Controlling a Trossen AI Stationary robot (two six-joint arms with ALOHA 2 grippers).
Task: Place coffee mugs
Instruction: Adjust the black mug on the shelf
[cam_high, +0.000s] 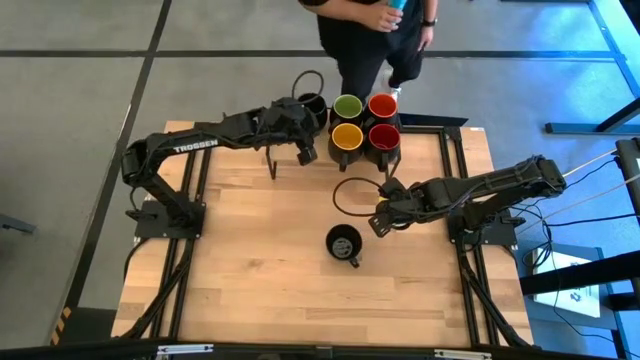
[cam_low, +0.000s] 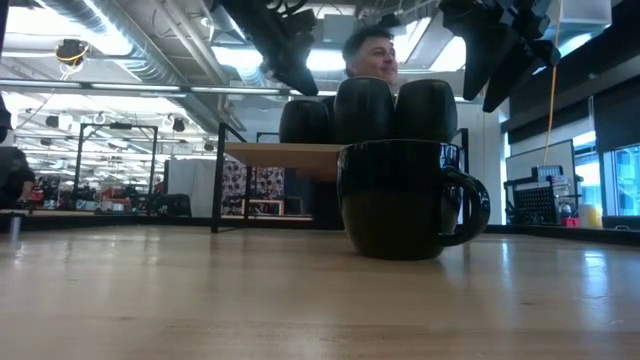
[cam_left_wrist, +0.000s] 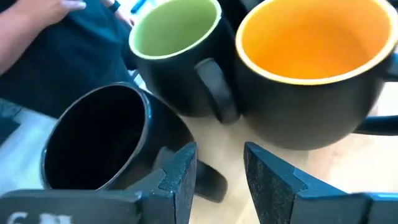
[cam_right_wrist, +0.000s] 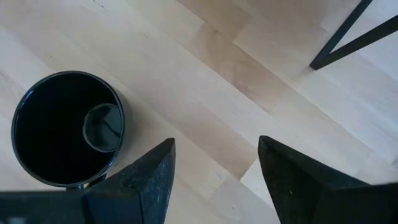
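Nearest the camera edge of the desk (cam_high: 250, 290), pale wooden planks with visible grain: one lone black mug (cam_high: 343, 244), round, glossy, black inside and out, handle pointing toward the near right corner, standing upright and well apart from the others. In the low view it fills the middle, dark and shiny, with small white lettering by the handle.

Just beyond it, to its right: right claw (cam_high: 380, 222), hovering above bare planks, its dark fingers (cam_right_wrist: 144, 180) about half open and holding nothing.

Farther back, at the far edge: a tight block of four mugs, black outside. Yellow-lined mug (cam_high: 347, 137) beside a red-lined mug (cam_high: 384, 137); behind them a green-lined mug (cam_high: 347, 105) and a second red-lined mug (cam_high: 382, 105). Linings are smooth and glazed.

Left of that block: second black mug (cam_high: 312, 107), black within, close beside the green-lined one.

Above that spot: left claw (cam_high: 288, 155), fingers (cam_left_wrist: 180, 177) parted by a narrow gap, empty, over the desk between the second black mug and the yellow-lined mug.

Beyond the desk: a person (cam_high: 365, 35) in dark clothing, standing.
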